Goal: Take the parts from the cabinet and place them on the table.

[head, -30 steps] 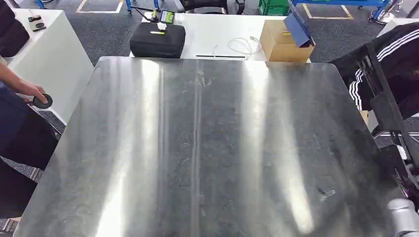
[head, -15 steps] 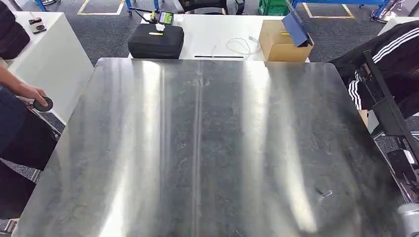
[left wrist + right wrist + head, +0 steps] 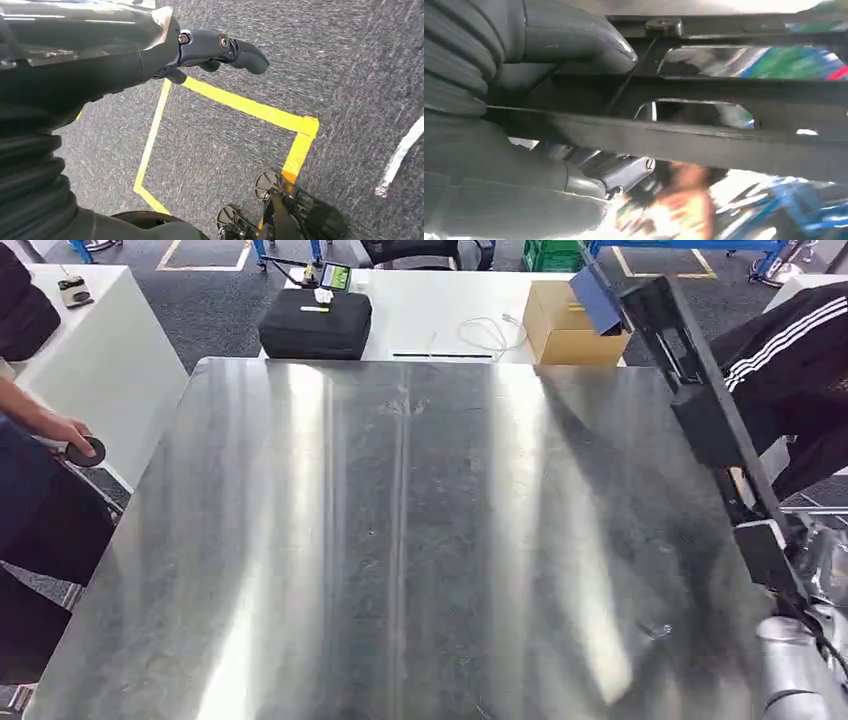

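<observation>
Steel, brushed and glaring, makes up the broad metal table [image 3: 400, 540], the landmark here. Off its left edge a person's hand [image 3: 62, 430] holds a small black round disc [image 3: 87, 451]. Beyond its far edge stands a white desk [image 3: 440, 300] bearing a black zipped case [image 3: 315, 325], a white cable [image 3: 490, 332] and a brown cardboard box [image 3: 565, 330]. Over its right edge slants a long black metal frame part [image 3: 715, 430], gripped by the right hand [image 3: 549, 100], thumb above and fingers beneath a bar. The left hand [image 3: 200, 47] hangs over grey carpet [image 3: 350, 60] with yellow tape lines [image 3: 250, 107], holding nothing, fingers loosely extended.
</observation>
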